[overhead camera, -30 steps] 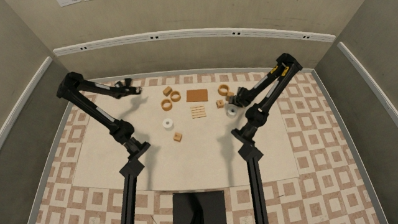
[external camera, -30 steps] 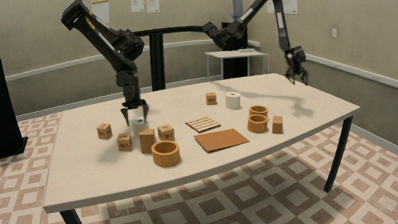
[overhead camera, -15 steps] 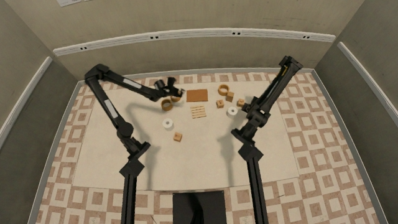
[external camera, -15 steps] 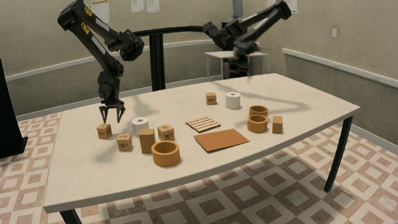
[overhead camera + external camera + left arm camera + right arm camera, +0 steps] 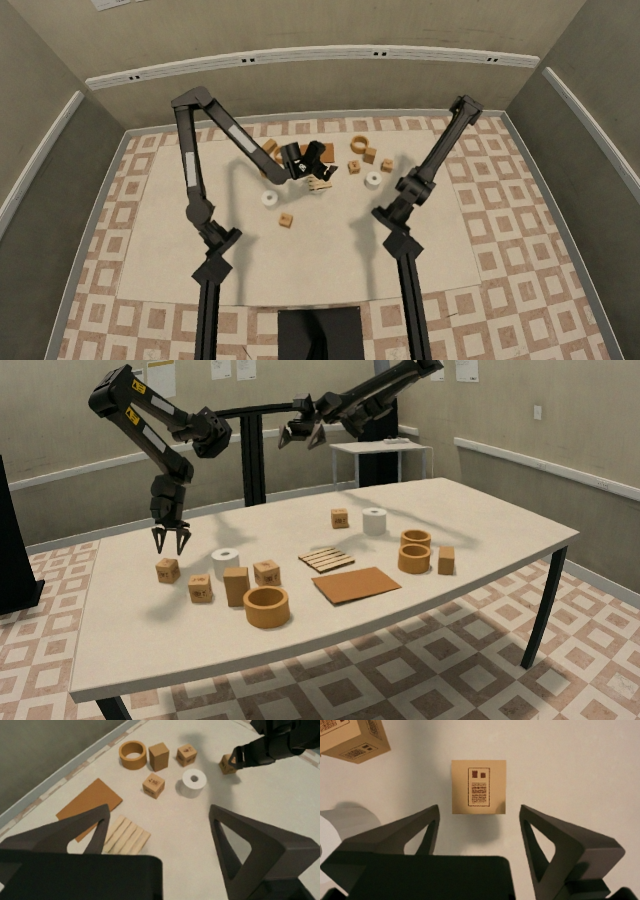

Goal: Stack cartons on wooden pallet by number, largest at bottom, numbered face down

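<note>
Carton one (image 5: 478,786) (image 5: 167,571) (image 5: 227,765) stands on the table below my right gripper (image 5: 479,810) (image 5: 170,553), which is open and empty just above it. Carton two (image 5: 200,589) (image 5: 358,740) (image 5: 387,165) (image 5: 186,754) and carton three (image 5: 267,574) (image 5: 354,167) (image 5: 153,785) stand nearby. Carton four (image 5: 285,220) (image 5: 339,518) stands alone beside a white roll. The slatted pallet (image 5: 326,560) (image 5: 320,186) bears no carton. My left gripper (image 5: 159,809) (image 5: 298,446) (image 5: 330,173) is open, high above the table. The cartons' undersides are hidden.
White rolls (image 5: 225,562) (image 5: 374,522) (image 5: 193,786) stand near the cartons. A tall box (image 5: 236,587) and a ring (image 5: 266,614) stand beside carton three. A brown sheet (image 5: 356,586) lies beside the pallet. Two rings (image 5: 414,562) (image 5: 415,534) and a box (image 5: 446,561) stand beyond it.
</note>
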{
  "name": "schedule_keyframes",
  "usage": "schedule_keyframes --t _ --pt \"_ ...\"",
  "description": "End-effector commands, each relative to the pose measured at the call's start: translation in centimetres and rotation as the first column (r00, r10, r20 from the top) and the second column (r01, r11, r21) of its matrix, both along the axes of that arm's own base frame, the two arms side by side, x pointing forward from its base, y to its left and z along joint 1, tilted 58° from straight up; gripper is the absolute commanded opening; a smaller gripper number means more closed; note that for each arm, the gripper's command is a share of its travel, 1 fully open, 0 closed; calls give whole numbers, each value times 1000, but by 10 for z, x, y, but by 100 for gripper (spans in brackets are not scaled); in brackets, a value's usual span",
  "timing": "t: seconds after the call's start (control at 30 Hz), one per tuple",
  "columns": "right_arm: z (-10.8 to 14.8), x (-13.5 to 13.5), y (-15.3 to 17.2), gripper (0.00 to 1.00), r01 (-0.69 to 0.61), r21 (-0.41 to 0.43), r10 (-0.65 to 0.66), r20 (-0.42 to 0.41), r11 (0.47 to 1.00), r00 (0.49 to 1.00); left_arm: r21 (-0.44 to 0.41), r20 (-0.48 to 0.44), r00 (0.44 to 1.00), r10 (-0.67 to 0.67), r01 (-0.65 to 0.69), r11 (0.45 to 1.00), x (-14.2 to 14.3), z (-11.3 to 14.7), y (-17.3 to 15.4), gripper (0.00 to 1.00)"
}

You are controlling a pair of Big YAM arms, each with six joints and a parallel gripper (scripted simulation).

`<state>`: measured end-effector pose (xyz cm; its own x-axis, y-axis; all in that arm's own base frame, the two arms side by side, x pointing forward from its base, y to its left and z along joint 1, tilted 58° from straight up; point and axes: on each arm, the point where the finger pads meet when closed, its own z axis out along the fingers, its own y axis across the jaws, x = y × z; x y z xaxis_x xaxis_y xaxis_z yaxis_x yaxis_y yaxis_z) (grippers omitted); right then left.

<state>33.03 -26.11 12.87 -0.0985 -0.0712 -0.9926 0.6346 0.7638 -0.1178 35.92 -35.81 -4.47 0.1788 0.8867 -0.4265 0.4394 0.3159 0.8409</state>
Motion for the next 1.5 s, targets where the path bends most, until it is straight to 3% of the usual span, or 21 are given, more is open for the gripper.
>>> schedule_keyframes --t 0.0,0.3,1.47 --pt "-12 -10 8 79 -3 31 3 -13 1000 1000 -15 23 1000 12 -11 1000 5 2 0 100" --pt "-6 3 -4 79 1 12 -1 11 1000 1000 -17 24 1000 10 -10 1000 5 3 -1 100" --pt "-18 36 -35 79 6 30 -6 -12 1000 1000 -18 24 1000 9 -8 1000 6 7 -2 100"
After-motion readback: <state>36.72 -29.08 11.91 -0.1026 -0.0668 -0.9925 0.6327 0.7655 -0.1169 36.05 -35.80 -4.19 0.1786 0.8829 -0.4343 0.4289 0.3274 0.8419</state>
